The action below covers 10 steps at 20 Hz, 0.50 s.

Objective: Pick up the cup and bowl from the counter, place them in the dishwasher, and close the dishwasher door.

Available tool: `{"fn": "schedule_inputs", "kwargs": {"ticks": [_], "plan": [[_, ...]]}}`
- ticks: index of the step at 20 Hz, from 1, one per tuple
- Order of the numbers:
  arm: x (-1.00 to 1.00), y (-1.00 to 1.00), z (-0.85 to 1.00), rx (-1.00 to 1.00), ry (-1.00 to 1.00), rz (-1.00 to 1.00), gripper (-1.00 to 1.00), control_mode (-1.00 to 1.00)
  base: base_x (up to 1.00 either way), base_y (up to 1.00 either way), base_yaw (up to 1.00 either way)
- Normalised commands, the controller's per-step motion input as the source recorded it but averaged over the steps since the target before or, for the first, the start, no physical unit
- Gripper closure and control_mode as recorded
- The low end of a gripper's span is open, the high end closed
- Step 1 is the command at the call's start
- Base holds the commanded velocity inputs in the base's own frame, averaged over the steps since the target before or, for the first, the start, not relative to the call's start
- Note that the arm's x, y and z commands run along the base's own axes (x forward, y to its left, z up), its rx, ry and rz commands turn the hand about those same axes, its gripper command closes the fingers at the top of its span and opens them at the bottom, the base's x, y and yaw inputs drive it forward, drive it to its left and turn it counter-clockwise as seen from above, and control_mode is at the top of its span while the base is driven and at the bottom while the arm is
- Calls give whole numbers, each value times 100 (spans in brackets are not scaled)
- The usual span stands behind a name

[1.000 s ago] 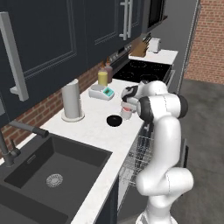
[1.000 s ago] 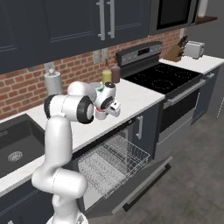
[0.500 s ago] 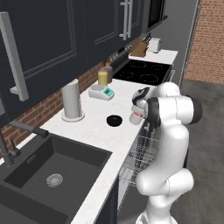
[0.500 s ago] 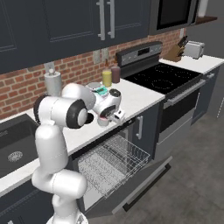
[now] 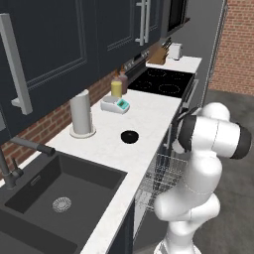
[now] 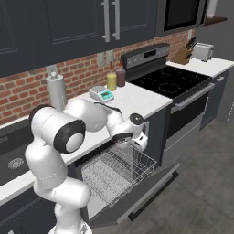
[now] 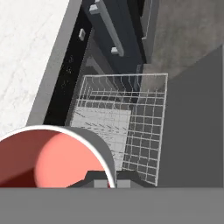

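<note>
Red-pink inside and white-rimmed, the cup point(image 7: 50, 157) sits pinched at its rim in the claw point(image 6: 140, 140), whose fingers are pressed tight on its wall. Directly below the claw lies the silvery wire rack point(image 6: 116, 171) of the open dishwasher point(image 6: 98, 183), its door point(image 6: 146, 194) folded down flat. Behind the claw, up on the white speckled counter point(image 5: 149, 111), the black bowl point(image 5: 129, 136) rests. No readable writing or labels appear anywhere.

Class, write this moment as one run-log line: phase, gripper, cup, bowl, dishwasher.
phase: carrying | gripper: shut on cup | cup: above pulled-out rack | bowl: on counter | dishwasher door: open
</note>
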Motion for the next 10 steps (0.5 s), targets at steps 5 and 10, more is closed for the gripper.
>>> {"fn": "schedule_inputs", "kwargs": {"ticks": [5,10], "plan": [[-12,-74,-35,0,0,-5,100,-100,0,0,0],[0,-36,-63,5,1,0,100,-100,0,0,0]]}}
